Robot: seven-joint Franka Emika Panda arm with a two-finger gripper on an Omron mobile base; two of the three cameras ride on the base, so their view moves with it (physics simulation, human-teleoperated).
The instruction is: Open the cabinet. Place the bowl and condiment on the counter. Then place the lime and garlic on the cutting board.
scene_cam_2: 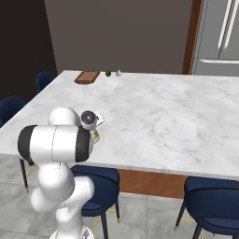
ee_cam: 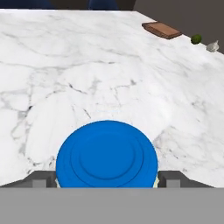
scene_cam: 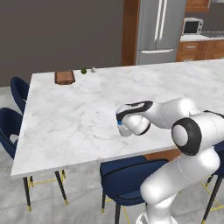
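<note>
The condiment (ee_cam: 106,159), a jar with a blue lid, sits between my fingertips (ee_cam: 173,177) in the hand view. My gripper (ee_cam: 107,180) is shut on it, low over the near part of the white marble counter (scene_cam: 78,113). A sliver of the blue lid (scene_cam: 119,124) shows at my gripper (scene_cam: 124,127) in the left base view. At the counter's far left corner lie the cutting board (scene_cam: 64,77), the lime (scene_cam: 83,71) and the garlic (scene_cam: 93,69), side by side and apart. The board is bare. The bowl and the cabinet are out of view.
Blue chairs stand along the counter's near edge (scene_cam: 127,175) and left end (scene_cam: 17,92). A steel fridge (scene_cam: 159,30) and a microwave (scene_cam: 192,26) stand beyond the far side. Bare marble (ee_cam: 87,65) stretches between my gripper and the board.
</note>
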